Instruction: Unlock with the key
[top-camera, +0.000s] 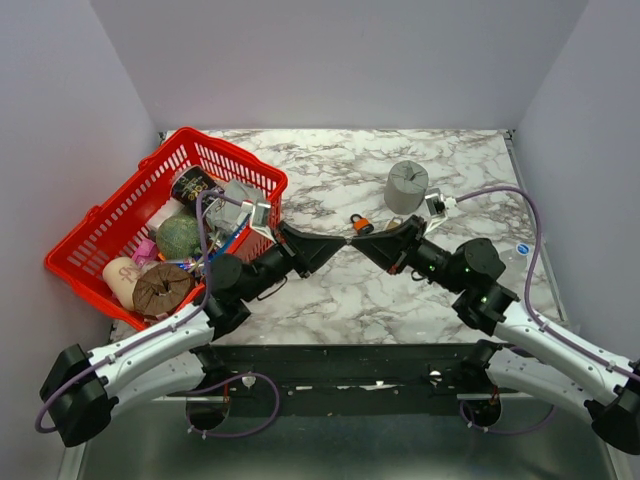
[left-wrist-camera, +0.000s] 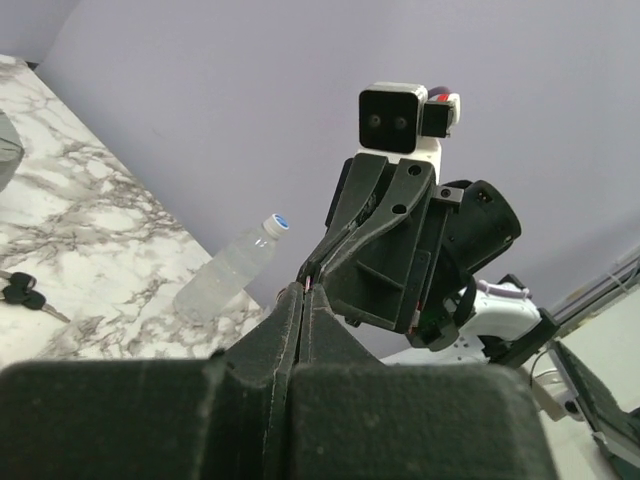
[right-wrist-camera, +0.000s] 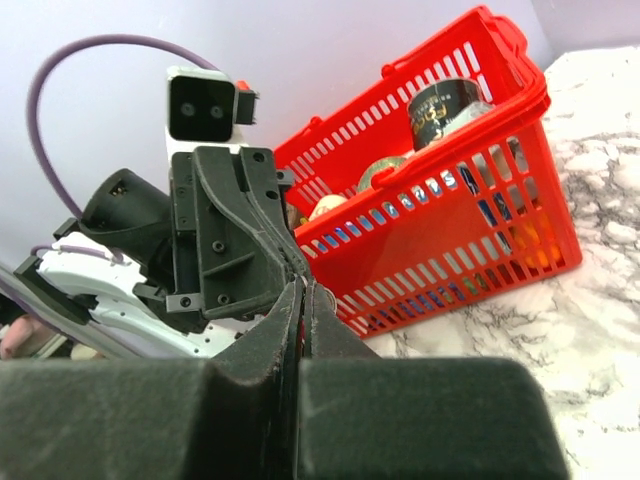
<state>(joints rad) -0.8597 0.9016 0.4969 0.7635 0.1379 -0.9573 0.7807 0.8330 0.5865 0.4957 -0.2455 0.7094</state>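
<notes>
My left gripper and right gripper are both shut and meet tip to tip above the middle of the table. A thin reddish sliver shows between the left fingertips and in the slit of the right fingertips; I cannot tell what it is. The key, black-headed with a thin blade, lies on the marble at the far left of the left wrist view, apart from both grippers. An orange padlock lies on the table just behind the tips. A small brownish thing, perhaps the brass padlock, lies beside it.
A red basket full of several items stands at the left; it also shows in the right wrist view. A grey cylinder stands behind the padlocks. A clear bottle stands at the right, also seen in the top view.
</notes>
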